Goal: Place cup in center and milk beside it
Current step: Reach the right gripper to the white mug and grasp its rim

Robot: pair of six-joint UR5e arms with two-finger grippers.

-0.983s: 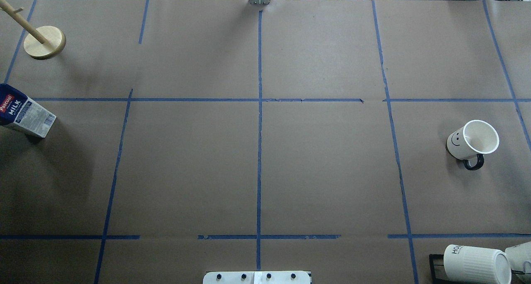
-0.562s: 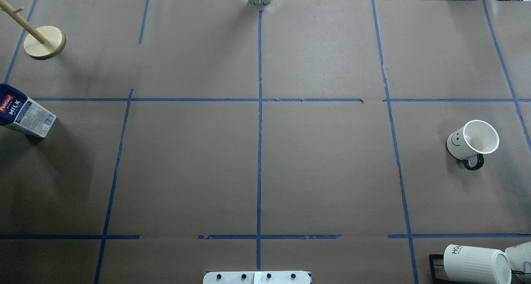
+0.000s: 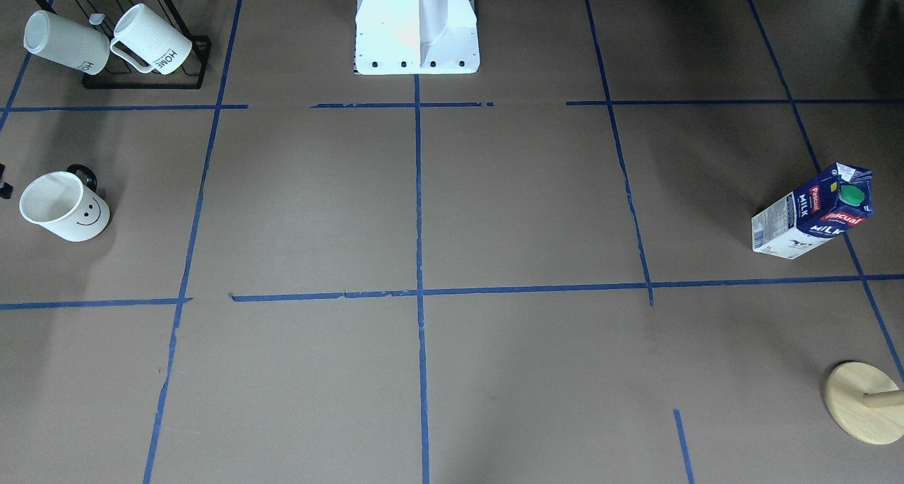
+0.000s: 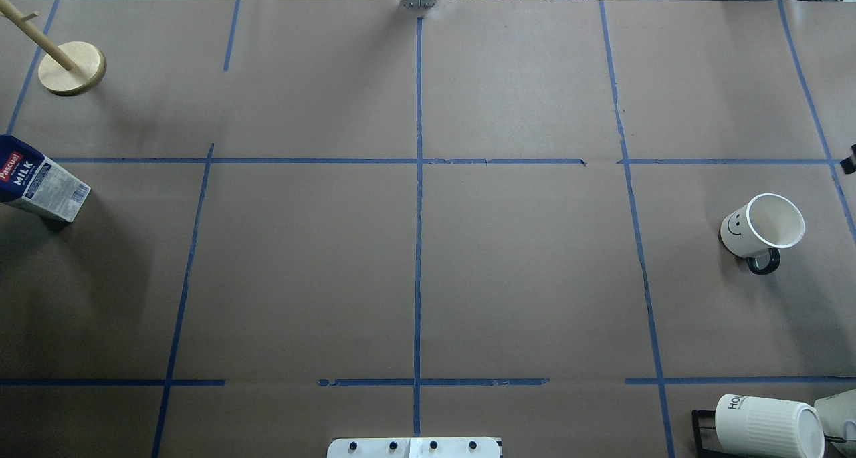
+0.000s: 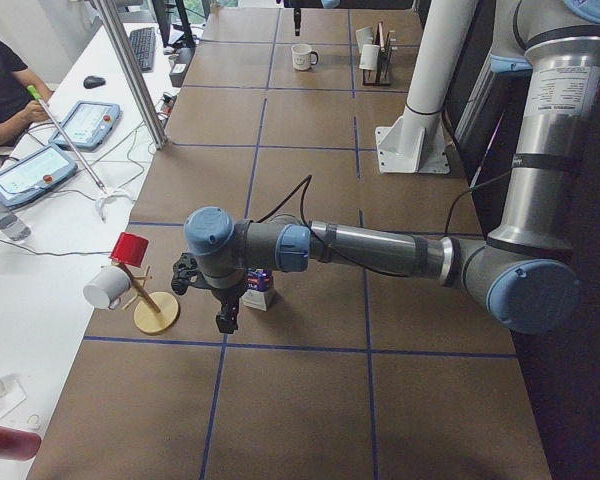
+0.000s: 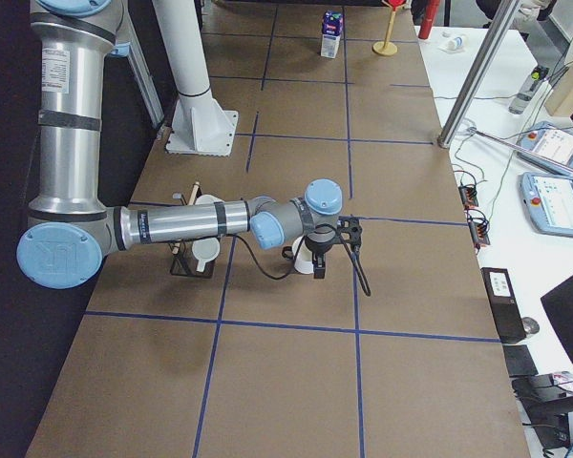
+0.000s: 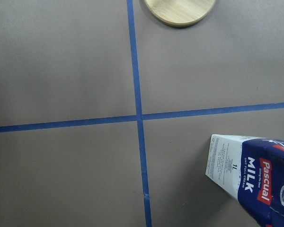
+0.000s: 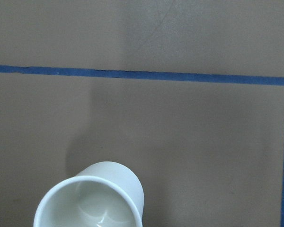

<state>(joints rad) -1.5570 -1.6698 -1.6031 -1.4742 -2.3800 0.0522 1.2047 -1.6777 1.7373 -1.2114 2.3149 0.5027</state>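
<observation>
The cup [image 4: 762,227], a white mug with a smiley face and black handle, stands upright at the right; it also shows in the front view [image 3: 63,207] and the right wrist view [image 8: 92,196]. The milk [image 4: 40,184] stands at the far left edge; it also shows in the left wrist view [image 7: 253,177]. The center [image 4: 418,161] is bare. My right gripper [image 6: 320,265] hangs just beyond the cup, and only a dark edge of it [image 4: 850,158] enters the overhead view. My left gripper [image 5: 226,320] hangs by the milk [image 5: 260,290]. Both are open.
A black rack [image 3: 141,83] with two ribbed "HOME" mugs [image 4: 762,424] stands at the near right corner. A wooden peg stand [image 4: 71,68] stands at the far left beyond the milk. The robot base [image 3: 417,25] sits at the near middle edge.
A dark part of my right gripper has come into the overhead view at its right edge, above the cup. The cup and the milk have not moved.
</observation>
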